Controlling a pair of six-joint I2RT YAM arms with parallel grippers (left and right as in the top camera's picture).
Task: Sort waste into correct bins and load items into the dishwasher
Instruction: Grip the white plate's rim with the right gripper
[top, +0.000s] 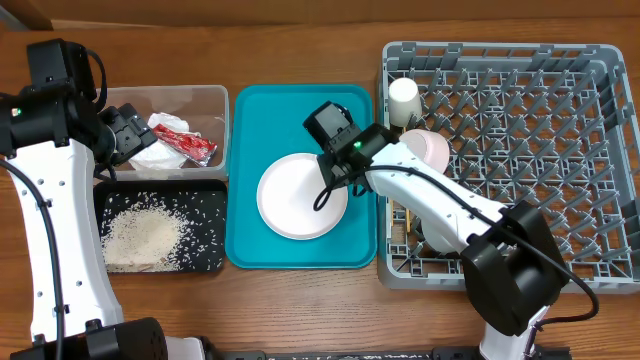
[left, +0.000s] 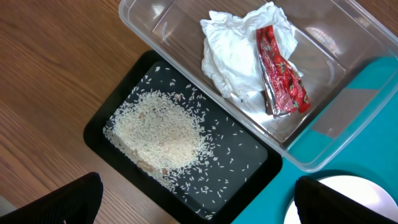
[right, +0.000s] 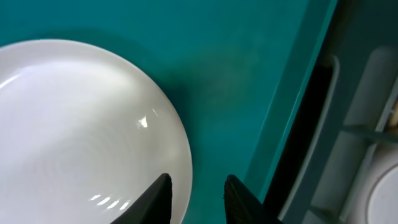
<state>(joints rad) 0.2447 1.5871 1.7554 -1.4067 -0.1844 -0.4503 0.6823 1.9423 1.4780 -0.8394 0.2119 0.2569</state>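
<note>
Between the right jaws, slightly open and gripping nothing, lies the rim of the plate, so lower squarely, pinch, lift gently.

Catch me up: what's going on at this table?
Two arms are clearing a table. The right tool hangs partly open over the rim of the white plate on the teal tray, beside the grey dish rack; no grip shows. The left tool is wide open and empty above the bins. The tissue and red wrapper lie in the clear tub, the rice in the black tray. A white cup and a pale pink dish sit in the rack.
</note>
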